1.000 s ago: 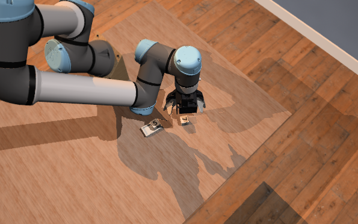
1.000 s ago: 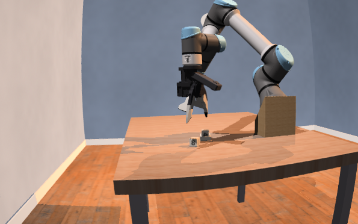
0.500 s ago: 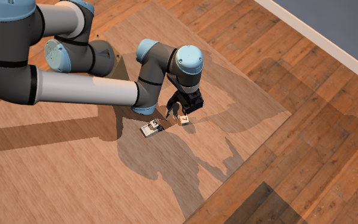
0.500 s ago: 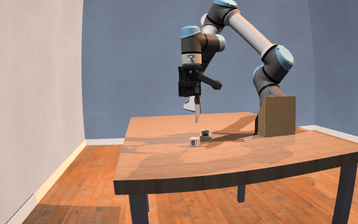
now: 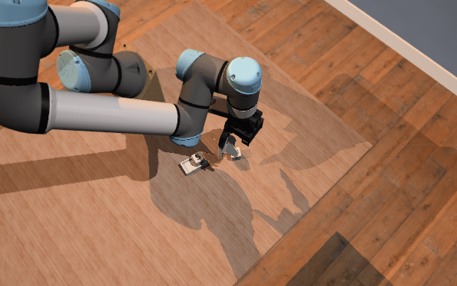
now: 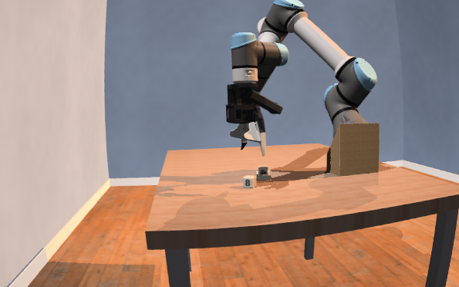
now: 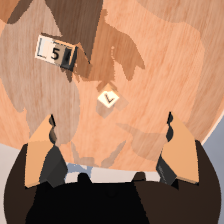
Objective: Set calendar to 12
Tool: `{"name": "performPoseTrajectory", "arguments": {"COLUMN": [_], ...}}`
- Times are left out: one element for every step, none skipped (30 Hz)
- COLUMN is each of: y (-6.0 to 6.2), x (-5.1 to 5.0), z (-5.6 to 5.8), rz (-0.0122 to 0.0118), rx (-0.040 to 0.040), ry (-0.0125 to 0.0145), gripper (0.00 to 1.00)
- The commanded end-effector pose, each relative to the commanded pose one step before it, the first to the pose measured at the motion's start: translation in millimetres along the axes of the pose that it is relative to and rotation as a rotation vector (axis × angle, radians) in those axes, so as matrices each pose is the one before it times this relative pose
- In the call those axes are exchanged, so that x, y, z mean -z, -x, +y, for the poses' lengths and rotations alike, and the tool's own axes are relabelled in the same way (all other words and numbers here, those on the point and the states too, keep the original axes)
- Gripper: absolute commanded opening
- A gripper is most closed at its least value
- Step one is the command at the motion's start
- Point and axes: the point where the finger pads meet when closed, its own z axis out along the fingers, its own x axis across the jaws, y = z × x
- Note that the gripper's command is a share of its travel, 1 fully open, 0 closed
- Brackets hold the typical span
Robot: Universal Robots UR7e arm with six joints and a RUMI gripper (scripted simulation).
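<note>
The tray (image 5: pixel 185 169) (image 6: pixel 264 177) (image 7: pixel 43 47) is small and light, and holds one cube (image 5: pixel 198 157) (image 6: pixel 263 170) (image 7: pixel 55 53). That cube shows a 5 in the wrist view and a dark, shaded face in the exterior view. A loose white cube (image 5: pixel 238 156) (image 6: pixel 248 182) (image 7: pixel 108 98) sits on the table beside the tray. One side face reads 8; its top has an angular mark, like a 7 or 1, turned in the wrist view. My gripper (image 6: pixel 253 151) (image 7: pixel 111 113) is open and empty, above the table near the loose cube. The month's name cannot be read.
The table (image 5: pixel 101 231) (image 6: pixel 214 216) carries the arm's base block (image 6: pixel 359 150), well away from the cubes. The arm's shadows fall across the tray and around the loose cube. The tray stands close to the loose cube.
</note>
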Motion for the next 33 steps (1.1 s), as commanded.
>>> {"name": "performPoseTrajectory", "arguments": {"y": [0.87,0.35,0.35,0.35,0.35,0.35,0.35,0.35,0.35,0.34,0.34,0.33,0.32,0.32,0.00,0.00,0.31,0.30,0.29,0.28,0.27,0.26,0.24,0.23,0.22,0.21,0.19,0.18,0.16,0.15,0.14,0.00,0.00], "x": [0.68,0.14,0.13,0.13,0.13,0.12,0.12,0.12,0.11,0.11,0.11,0.10,0.10,0.09,0.00,0.00,0.09,0.09,0.08,0.08,0.07,0.07,0.07,0.06,0.06,0.05,0.05,0.05,0.04,0.04,0.03,0.00,0.00], "z": [0.80,0.28,0.28,0.28,0.28,0.28,0.28,0.27,0.27,0.26,0.26,0.25,0.24,0.24,0.00,0.00,0.23,0.22,0.21,0.20,0.19,0.18,0.17,0.16,0.15,0.14,0.13,0.12,0.11,0.10,0.09,0.00,0.00], "rz": [0.00742,-0.00001,-0.00001,-0.00001,-0.00001,-0.00001,-0.00001,-0.00001,-0.00001,-0.00001,-0.00001,-0.00001,0.00000,0.00000,0.00000,0.00000,0.00000,0.00000,0.00000,0.00000,0.00000,0.00000,0.00000,0.00000,0.00000,0.00000,0.00000,0.00000,0.00000,0.00000,0.00000,0.00000,0.00000], "rx": [0.10131,0.03650,0.03566,0.03479,0.03389,0.03297,0.03203,0.03106,0.03007,0.02907,0.02804,0.02700,0.02595,0.02489,0.00000,0.00000,0.02381,0.02273,0.02164,0.02056,0.01947,0.01838,0.01729,0.01622,0.01515,0.01409,0.01305,0.01203,0.01103,0.01005,0.00909,0.00000,0.00000], "ry": [0.00707,0.00000,0.00000,0.00000,0.00000,-0.00001,-0.00001,-0.00001,-0.00001,-0.00001,-0.00001,-0.00001,-0.00001,-0.00001,0.00000,0.00000,-0.00001,-0.00001,-0.00001,-0.00001,-0.00001,-0.00001,0.00000,0.00000,0.00000,0.00000,0.00000,0.00000,0.00000,0.00000,0.00000,0.00000,0.00000], "gripper": [1.00,1.00,1.00,1.00,1.00,1.00,1.00,1.00,1.00,1.00,1.00,1.00,1.00,1.00,1.00,1.00,1.00,1.00,1.00,1.00,1.00,1.00,1.00,1.00,1.00,1.00,1.00,1.00,1.00,1.00,1.00,1.00,1.00]}}
